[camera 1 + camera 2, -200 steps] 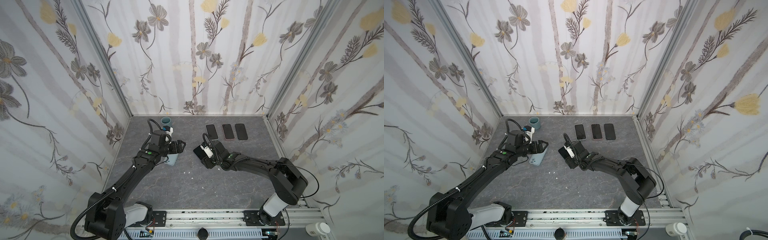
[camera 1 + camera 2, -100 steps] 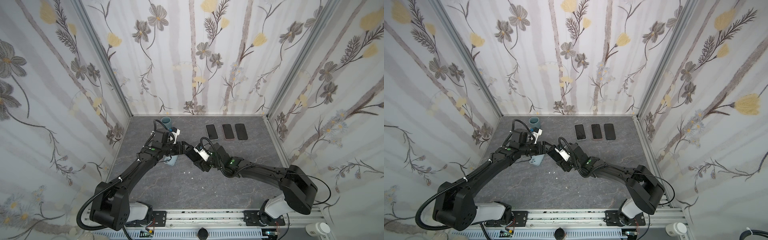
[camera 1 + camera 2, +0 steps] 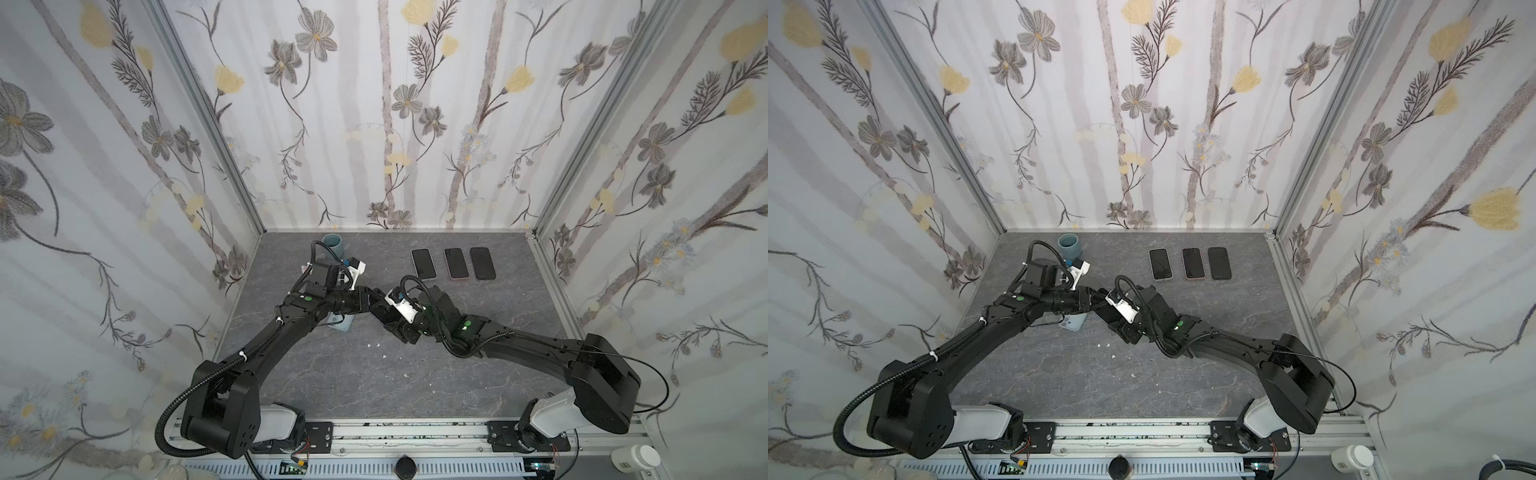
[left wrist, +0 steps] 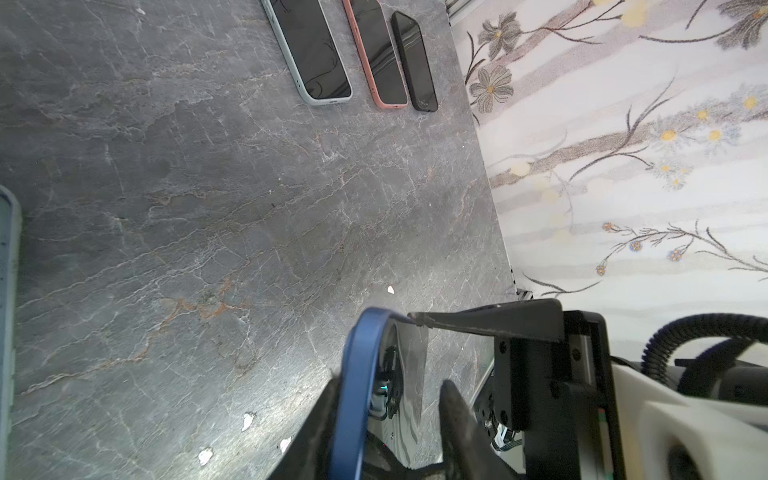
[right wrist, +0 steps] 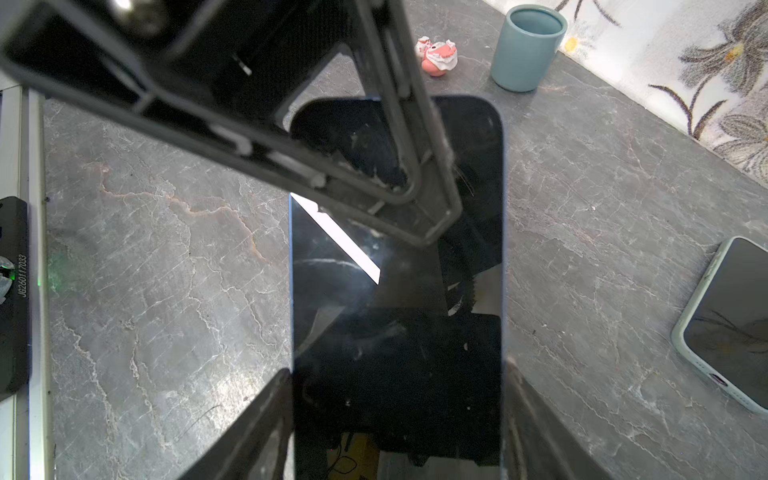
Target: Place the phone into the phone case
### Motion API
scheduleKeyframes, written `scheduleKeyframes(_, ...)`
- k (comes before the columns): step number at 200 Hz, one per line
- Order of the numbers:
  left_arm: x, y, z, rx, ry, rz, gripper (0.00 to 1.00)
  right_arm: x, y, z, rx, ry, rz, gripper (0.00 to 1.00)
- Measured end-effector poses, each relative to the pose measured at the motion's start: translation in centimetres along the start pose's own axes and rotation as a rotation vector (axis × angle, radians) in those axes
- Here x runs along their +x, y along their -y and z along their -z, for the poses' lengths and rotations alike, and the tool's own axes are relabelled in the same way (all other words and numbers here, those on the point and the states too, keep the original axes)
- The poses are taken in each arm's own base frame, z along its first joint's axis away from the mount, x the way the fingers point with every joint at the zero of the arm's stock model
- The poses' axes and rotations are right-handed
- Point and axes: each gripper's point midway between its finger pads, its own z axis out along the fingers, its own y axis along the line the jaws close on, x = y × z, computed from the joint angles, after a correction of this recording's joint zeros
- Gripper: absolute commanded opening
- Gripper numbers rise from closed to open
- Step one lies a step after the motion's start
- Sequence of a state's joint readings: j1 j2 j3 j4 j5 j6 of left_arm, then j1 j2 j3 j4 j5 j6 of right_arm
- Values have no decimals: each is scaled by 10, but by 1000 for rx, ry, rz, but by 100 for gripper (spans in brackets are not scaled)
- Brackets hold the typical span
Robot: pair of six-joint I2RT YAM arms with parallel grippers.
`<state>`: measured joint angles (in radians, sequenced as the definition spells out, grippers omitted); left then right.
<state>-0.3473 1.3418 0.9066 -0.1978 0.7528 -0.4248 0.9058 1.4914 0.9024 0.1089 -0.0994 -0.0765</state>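
Right gripper (image 5: pixel 397 374) clamps the phone (image 5: pixel 395 311) by its long edges above mid-table (image 3: pixel 374 382). Left gripper (image 4: pixel 388 386) straddles its free end, grip unclear. Case (image 3: pixel 340 324) lies under the left arm (image 3: pixel 270 345). A label (image 5: pixel 20 274) reads roughly JB260117033.

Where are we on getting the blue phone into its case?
Done: the phone is off the table, clamped by its sides in the right pincer. In hand: the left pincer straddles its far end, a handover by the look of it; I can't tell whether that grip has closed. Left: the light blue case lies on the table, partly under the left arm, so insertion has not begun.
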Motion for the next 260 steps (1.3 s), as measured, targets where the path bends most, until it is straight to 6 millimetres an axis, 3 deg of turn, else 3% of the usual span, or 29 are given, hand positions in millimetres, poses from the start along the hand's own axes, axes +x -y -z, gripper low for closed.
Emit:
scheduleKeyframes(73,1,7,1,35,-5,-20,4,-1,-1,2,-3,5,-8,58)
scheduleKeyframes(107,0,9,1,42,0,-28,0,-2,0,3,1,8,-11,71)
scheduleKeyframes(134,-2,7,3,23,24,-17,0,-8,3,7,22,26,-10,90)
scheduleKeyframes(139,-3,6,4,19,29,-12,0,-11,3,8,24,35,-11,100)
scheduleKeyframes(174,-9,14,15,20,94,-21,0,-30,4,18,30,94,-14,100)
scheduleKeyframes(224,-29,47,47,79,269,-91,0,-76,8,57,40,275,-78,100)
scheduleKeyframes(260,-37,70,75,150,431,-156,0,-102,24,95,68,440,-186,100)
